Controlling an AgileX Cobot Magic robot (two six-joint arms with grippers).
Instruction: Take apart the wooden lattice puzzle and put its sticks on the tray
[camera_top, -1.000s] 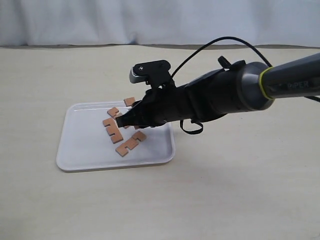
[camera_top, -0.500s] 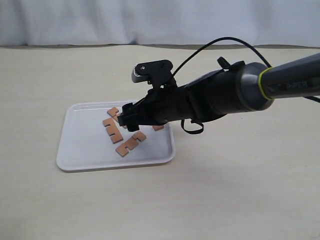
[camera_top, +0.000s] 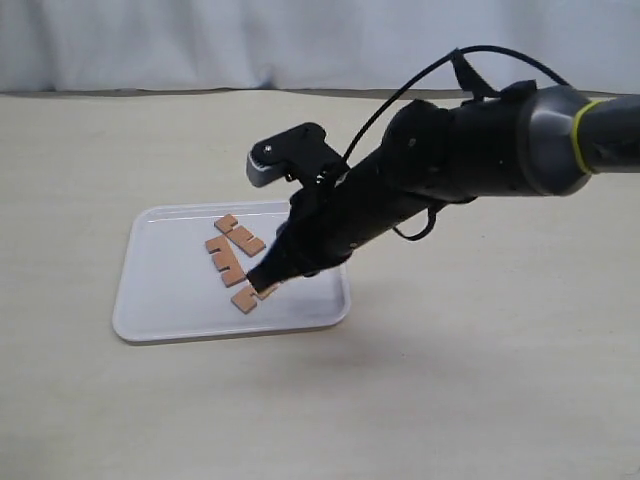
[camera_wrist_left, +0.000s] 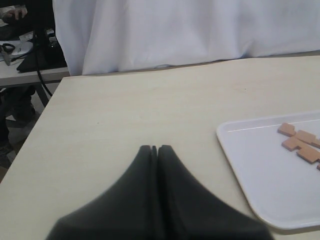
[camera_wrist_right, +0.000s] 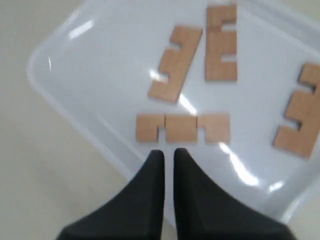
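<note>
The white tray (camera_top: 165, 285) lies on the table with four separate reddish-brown notched sticks (camera_top: 228, 264) flat on it. No assembled lattice puzzle shows in any view. My right gripper (camera_top: 262, 284) hangs over the tray's near right part, tips pointing down. In the right wrist view the tray (camera_wrist_right: 100, 60) fills the picture and one stick (camera_wrist_right: 182, 127) lies just past the right gripper (camera_wrist_right: 168, 151), which is open by a narrow gap and holds nothing. The left gripper (camera_wrist_left: 155, 148) is shut and empty above bare table beside the tray (camera_wrist_left: 260, 175).
A white curtain (camera_top: 300, 40) hangs behind the pale tabletop (camera_top: 450, 380). A black cable (camera_top: 420, 85) loops above the right arm. In the left wrist view a second table with dark gear (camera_wrist_left: 30, 45) stands past the table's edge.
My right gripper moved from the tray's far middle toward its near edge and tilted steeply down. A stick seen at the tray's far rim one second ago is no longer there.
</note>
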